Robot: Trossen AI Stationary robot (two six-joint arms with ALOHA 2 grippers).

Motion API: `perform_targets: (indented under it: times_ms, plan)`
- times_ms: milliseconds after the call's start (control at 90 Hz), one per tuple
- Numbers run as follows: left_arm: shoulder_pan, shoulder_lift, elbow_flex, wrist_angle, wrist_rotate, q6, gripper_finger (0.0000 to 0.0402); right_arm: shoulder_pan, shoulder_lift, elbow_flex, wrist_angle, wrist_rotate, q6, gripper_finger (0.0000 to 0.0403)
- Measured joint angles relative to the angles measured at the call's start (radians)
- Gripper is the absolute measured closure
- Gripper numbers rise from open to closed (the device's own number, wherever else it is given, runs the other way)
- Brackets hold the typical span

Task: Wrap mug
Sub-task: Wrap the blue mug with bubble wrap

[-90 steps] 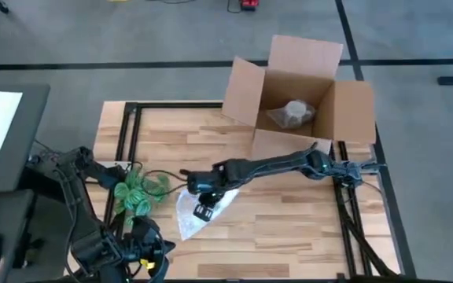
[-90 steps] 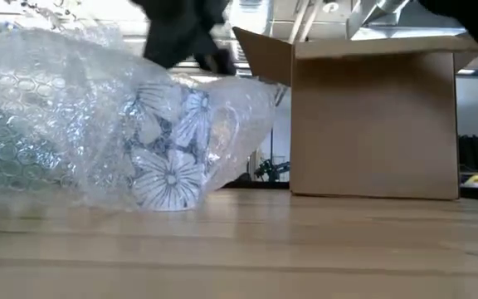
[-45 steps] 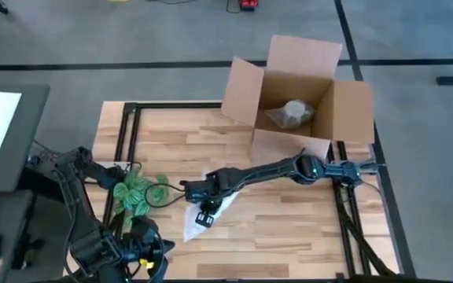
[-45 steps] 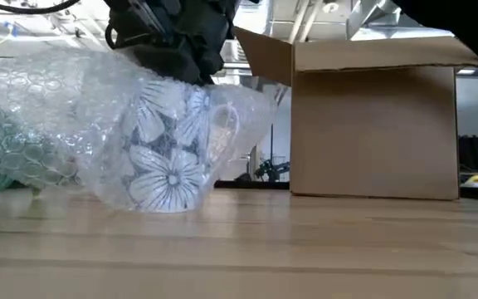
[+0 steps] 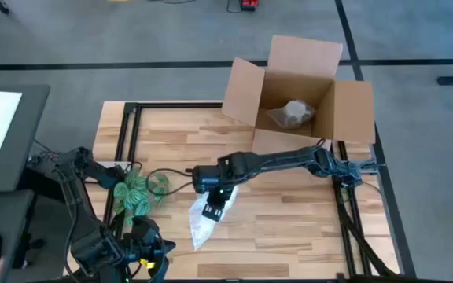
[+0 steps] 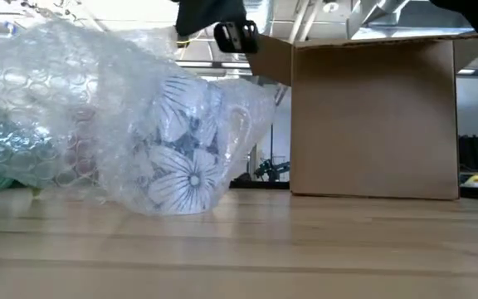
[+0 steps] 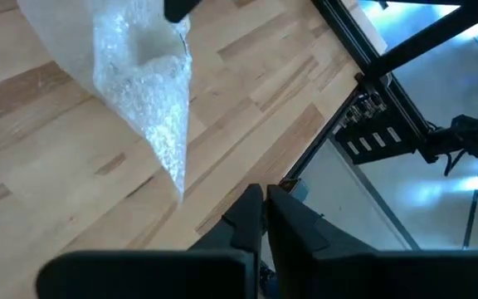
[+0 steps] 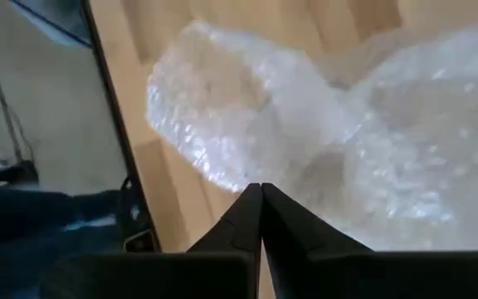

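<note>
From above, two dark arms work one light wooden slatted table (image 5: 289,228) on a grey floor: the right gripper (image 5: 215,206) reaches over a single sheet of clear bubble wrap (image 5: 203,226) near the table's middle front, while the left gripper (image 5: 149,255) waits at the near left corner. One open brown cardboard box (image 5: 297,94) stands at the far edge holding one wrapped pale bundle (image 5: 292,114), and one green patterned bundle (image 5: 136,192) lies left of the wrap. At table height, the single white mug with a dark flower pattern (image 6: 187,166) stands on the wood, swathed in the bubble wrap, its handle toward the box; ceiling lights and shelving show behind. The left wrist camera shows that arm's two fingers closed together, holding nothing, above the table's edge with the wrap's pointed corner beyond. The right wrist camera shows its fingers likewise pressed together just over the bubble wrap, gripping nothing visible.
</note>
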Motion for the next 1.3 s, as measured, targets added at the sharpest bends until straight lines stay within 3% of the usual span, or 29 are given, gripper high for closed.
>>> perform_targets:
  times_ms: [244,567,800,1189,1300]
  plan:
    - [0.0,0.0,0.0,0.0,0.0,0.004,0.0402,-0.002,0.017,0.001,0.239,0.084,0.029,0.0403]
    - [0.0,0.0,0.0,-0.001,-0.001,0.004,0.0402,0.032,0.15,0.0,0.052,0.091,0.01,0.0403]
    - [0.0,0.0,0.0,-0.001,-0.004,0.004,0.0402,0.06,0.203,0.001,0.053,0.091,-0.008,0.0403]
    - [0.0,0.0,0.0,0.0,-0.005,0.005,0.0402,0.061,0.014,-0.004,0.032,0.086,-0.003,0.0403]
    - [0.0,0.0,0.0,0.0,-0.005,0.005,0.0402,0.062,-0.023,-0.004,0.061,0.192,-0.012,0.0403]
